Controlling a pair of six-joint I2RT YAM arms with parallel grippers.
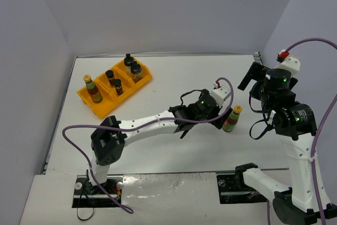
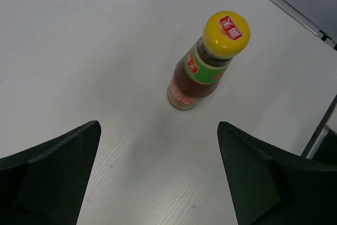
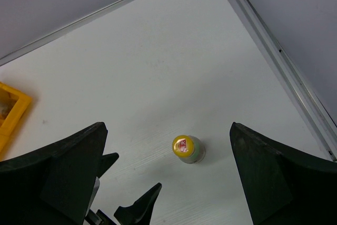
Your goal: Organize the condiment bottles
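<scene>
One slim sauce bottle (image 1: pixel 231 118) with a yellow cap and red-green label stands upright on the white table, right of centre. It also shows in the left wrist view (image 2: pixel 205 64) and the right wrist view (image 3: pixel 187 149). My left gripper (image 1: pixel 217 121) is open and empty, just short of this bottle, its jaws (image 2: pixel 159 125) spread wide and apart from it. My right gripper (image 1: pixel 253 82) hangs high above the bottle, open and empty (image 3: pixel 168 127). The other sauce bottle (image 1: pixel 91 89), two tiny spice jars (image 1: pixel 114 81) and two wider black-lidded jars (image 1: pixel 132 66) stand in the orange tray (image 1: pixel 105 106).
The orange tray sits at the far left of the table; its corner shows in the right wrist view (image 3: pixel 10 110). Grey walls close the table at the back and sides. A metal rail (image 3: pixel 274 51) runs along the right edge. The left arm's purple cable (image 1: pixel 79 130) loops over the table.
</scene>
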